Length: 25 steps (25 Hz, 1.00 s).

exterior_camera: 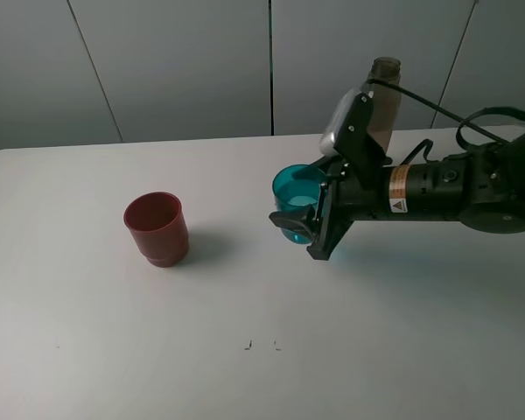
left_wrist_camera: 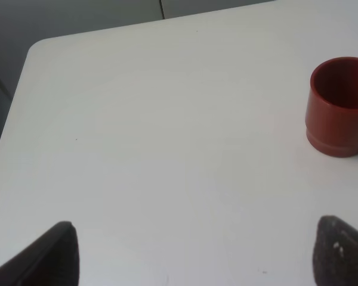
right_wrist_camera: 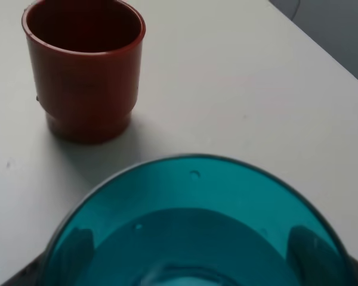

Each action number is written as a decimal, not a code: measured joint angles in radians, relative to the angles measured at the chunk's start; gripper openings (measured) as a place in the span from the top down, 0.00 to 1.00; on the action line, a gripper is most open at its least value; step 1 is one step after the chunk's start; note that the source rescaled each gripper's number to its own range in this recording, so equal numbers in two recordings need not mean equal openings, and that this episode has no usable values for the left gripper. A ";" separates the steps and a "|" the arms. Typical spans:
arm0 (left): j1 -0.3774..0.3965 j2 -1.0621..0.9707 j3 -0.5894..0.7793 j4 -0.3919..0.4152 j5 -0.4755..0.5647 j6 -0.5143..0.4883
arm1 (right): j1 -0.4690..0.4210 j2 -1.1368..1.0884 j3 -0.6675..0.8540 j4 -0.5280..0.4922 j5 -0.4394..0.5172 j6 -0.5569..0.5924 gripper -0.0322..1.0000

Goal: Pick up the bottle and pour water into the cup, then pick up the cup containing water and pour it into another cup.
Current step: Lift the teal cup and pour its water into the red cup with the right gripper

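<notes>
Nearest, the left gripper (left_wrist_camera: 200, 259) hangs with its fingers spread wide and nothing between them, above the white table (exterior_camera: 87, 350). Left of centre, the red-brown cup (exterior_camera: 157, 229) stands upright with nothing visible inside. To its right and slightly farther, the right gripper (exterior_camera: 308, 223) is clamped on the teal tumbler (exterior_camera: 290, 188), which is upright and seems to hold water. At the far right, the uncapped bottle (exterior_camera: 386, 96) stands behind that arm. The first pour looks done. What is left is carrying the tumbler to the red-brown cup and tipping it in.
</notes>
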<state>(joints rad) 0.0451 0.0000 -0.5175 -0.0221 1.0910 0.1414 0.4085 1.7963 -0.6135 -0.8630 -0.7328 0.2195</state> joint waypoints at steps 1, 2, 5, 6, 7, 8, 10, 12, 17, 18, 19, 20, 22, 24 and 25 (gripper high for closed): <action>0.000 0.000 0.000 0.000 0.000 0.000 | 0.014 -0.011 -0.002 0.017 0.014 0.003 0.89; 0.000 0.000 0.000 0.000 0.000 0.000 | 0.025 -0.016 -0.011 0.026 0.029 0.006 0.89; 0.000 0.000 0.000 0.000 0.000 0.000 | 0.056 -0.021 -0.057 0.041 0.060 0.044 0.89; 0.000 0.000 0.000 0.000 0.000 0.000 | 0.064 -0.021 -0.079 0.047 0.072 0.068 0.89; 0.000 0.000 0.000 0.000 0.000 0.000 | 0.073 -0.021 -0.104 0.059 0.086 0.089 0.89; 0.000 0.000 0.000 0.000 0.000 0.000 | 0.084 -0.021 -0.130 0.073 0.107 0.115 0.89; 0.000 0.000 0.000 0.000 0.000 0.000 | 0.101 -0.021 -0.178 0.090 0.153 0.149 0.89; 0.000 0.000 0.000 0.000 0.000 0.000 | 0.114 -0.021 -0.226 0.095 0.189 0.164 0.89; 0.000 0.000 0.000 0.000 0.000 0.000 | 0.120 -0.021 -0.315 0.109 0.259 0.238 0.89; 0.000 0.000 0.000 0.000 0.000 0.000 | 0.120 -0.021 -0.331 0.111 0.277 0.256 0.89; 0.000 0.000 0.000 0.000 0.000 0.000 | 0.120 -0.021 -0.345 0.113 0.297 0.268 0.89; 0.000 0.000 0.000 0.000 0.000 0.000 | 0.120 -0.021 -0.356 0.113 0.315 0.275 0.89; 0.000 0.000 0.000 0.000 0.000 0.000 | 0.120 -0.019 -0.380 0.113 0.333 0.285 0.89; 0.000 0.000 0.000 0.000 0.000 0.000 | 0.120 -0.001 -0.406 0.109 0.336 0.296 0.89; 0.000 0.000 0.000 0.000 0.000 0.000 | 0.120 0.013 -0.421 0.106 0.336 0.305 0.89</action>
<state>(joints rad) 0.0451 0.0000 -0.5175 -0.0221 1.0910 0.1414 0.5283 1.8094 -1.0349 -0.7572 -0.3969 0.5241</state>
